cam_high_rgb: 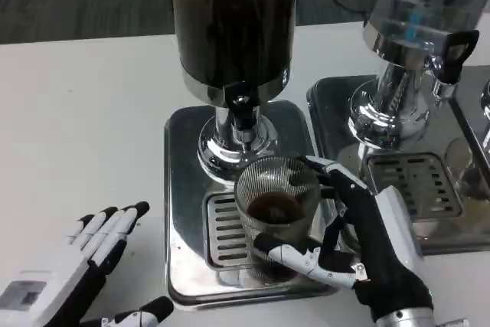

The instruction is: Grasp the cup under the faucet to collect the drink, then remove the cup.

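At the lower left of the frame the left robot hand [73, 281] lies released on the white bench [84, 128]. Lower centre-right, the right robot hand [360, 246] is grasping the cup [276, 208] — dark drink inside — over the drip grate [226, 227], just below the faucet [242, 109].

Cup [276, 208] above the drip grate [227, 229], just in front of the faucet [242, 110], inside the right robot hand [360, 244]. Second dispenser [417, 44] to the right. Left robot hand [76, 277] over the counter [84, 128], left of the tray [182, 189].
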Available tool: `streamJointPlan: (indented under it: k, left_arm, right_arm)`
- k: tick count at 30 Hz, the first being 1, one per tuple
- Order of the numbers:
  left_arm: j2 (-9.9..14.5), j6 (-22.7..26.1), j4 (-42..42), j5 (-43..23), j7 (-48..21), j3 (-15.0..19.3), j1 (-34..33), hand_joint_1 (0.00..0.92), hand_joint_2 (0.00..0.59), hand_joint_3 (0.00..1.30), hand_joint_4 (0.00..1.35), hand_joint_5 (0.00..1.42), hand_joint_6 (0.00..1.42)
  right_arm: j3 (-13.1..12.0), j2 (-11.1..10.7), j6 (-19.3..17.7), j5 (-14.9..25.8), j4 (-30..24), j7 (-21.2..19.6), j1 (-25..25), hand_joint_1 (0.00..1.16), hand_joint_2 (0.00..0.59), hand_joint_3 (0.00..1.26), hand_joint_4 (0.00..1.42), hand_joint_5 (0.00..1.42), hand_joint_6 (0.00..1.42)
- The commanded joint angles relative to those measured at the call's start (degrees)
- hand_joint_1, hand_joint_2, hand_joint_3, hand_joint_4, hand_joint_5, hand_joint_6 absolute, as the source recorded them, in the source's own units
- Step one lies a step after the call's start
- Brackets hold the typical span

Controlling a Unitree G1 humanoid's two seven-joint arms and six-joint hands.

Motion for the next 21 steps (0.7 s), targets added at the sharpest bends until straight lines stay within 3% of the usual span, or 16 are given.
streamJointPlan:
  k: [1, 13, 21]
  left_arm:
    - [1.8, -1.3, -0.5, 1.6, 2.5, -1.0, 1.4, 0.000, 0.156, 0.00, 0.00, 0.00, 0.00]
    - [2.9, -0.8, -2.5, 4.6, 6.7, -1.3, 3.8, 0.000, 0.159, 0.00, 0.00, 0.00, 0.00]
    - [2.8, 1.1, -4.2, 5.8, 7.2, -1.8, 4.9, 0.000, 0.149, 0.00, 0.00, 0.00, 0.00]
  right_arm:
    - [-0.2, 0.4, -1.8, 1.5, -4.1, 0.3, 1.6, 0.92, 0.179, 0.47, 0.58, 0.73, 1.12]
    - [-0.5, -0.5, -3.1, 1.8, -10.3, 1.8, 6.9, 0.92, 0.180, 0.47, 0.59, 0.73, 1.13]
    - [0.9, -1.3, -4.3, 2.2, -11.8, 3.9, 8.6, 0.92, 0.180, 0.47, 0.59, 0.73, 1.15]
